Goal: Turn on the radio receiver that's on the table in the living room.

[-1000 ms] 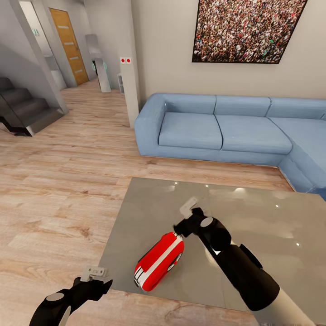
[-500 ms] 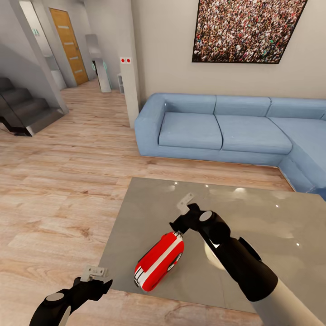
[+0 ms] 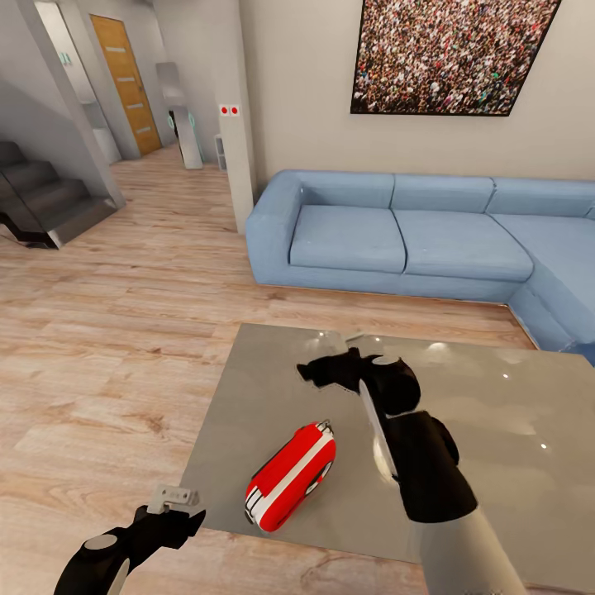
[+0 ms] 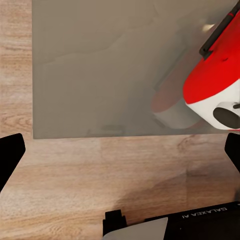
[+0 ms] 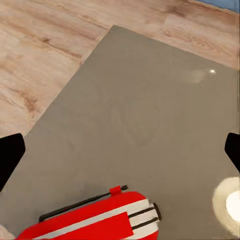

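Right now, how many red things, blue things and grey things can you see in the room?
Red: 1, the small rounded red radio receiver
Blue: 1, the light-blue cushioned sofa
Grey: 1, the glossy grey rectangular table
Total: 3

A light-blue sofa stands on wood plank floor beneath a crowd photograph on pale wall.

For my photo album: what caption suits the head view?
Robot's right gripper hovers above a red radio receiver on a grey table.
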Robot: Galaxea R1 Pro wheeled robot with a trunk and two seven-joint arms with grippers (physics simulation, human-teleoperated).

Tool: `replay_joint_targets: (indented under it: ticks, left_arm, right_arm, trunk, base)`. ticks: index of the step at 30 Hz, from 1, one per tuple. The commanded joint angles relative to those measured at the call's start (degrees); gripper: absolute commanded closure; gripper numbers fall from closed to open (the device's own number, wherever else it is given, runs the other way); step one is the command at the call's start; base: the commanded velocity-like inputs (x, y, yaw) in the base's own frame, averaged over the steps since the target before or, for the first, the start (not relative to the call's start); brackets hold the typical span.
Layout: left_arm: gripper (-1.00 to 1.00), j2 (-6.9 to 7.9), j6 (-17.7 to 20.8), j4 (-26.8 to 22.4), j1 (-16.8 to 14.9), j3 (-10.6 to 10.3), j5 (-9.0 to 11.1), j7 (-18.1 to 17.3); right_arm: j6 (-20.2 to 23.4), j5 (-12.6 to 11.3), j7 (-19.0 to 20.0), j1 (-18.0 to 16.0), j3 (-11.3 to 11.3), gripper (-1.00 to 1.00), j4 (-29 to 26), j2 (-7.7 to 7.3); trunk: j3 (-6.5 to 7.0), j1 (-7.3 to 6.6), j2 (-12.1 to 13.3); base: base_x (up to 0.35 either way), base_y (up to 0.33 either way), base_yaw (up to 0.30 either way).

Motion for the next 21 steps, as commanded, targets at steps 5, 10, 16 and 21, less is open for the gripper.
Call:
replay_joint_targets:
  ticks: [5, 10, 16, 21]
  left_arm:
    - [-1.00, 0.00, -0.1, 0.0, 0.0, 0.0, 0.0, 0.0]
    - [-1.00, 0.00, -0.1, 0.0, 0.0, 0.0, 0.0, 0.0]
    - [-1.00, -0.01, -0.2, 0.0, 0.0, 0.0, 0.0, 0.0]
    - [-1.00, 0.00, -0.2, 0.0, 0.0, 0.0, 0.0, 0.0]
  right_arm:
    - [0.0, -0.1, -1.2, 0.2, -6.8, -1.00, 0.0, 0.02]
    - [0.0, -0.4, -4.1, 1.3, -7.9, -1.00, 0.0, 0.02]
    - [-1.1, -2.4, -8.6, 7.3, -7.7, -1.00, 0.0, 0.02]
    - [-1.4, -2.8, -8.9, 8.1, -1.4, -1.00, 0.1, 0.02]
  trunk:
    - [0.00, 0.00, 0.0]
    - [0.00, 0.00, 0.0]
    - [0.00, 0.00, 0.0]
    - [0.00, 0.00, 0.0]
  base:
    - [0.000, 0.000, 0.000]
    - [0.000, 0.000, 0.000]
    - [0.000, 0.000, 0.000]
    - [0.000, 0.000, 0.000]
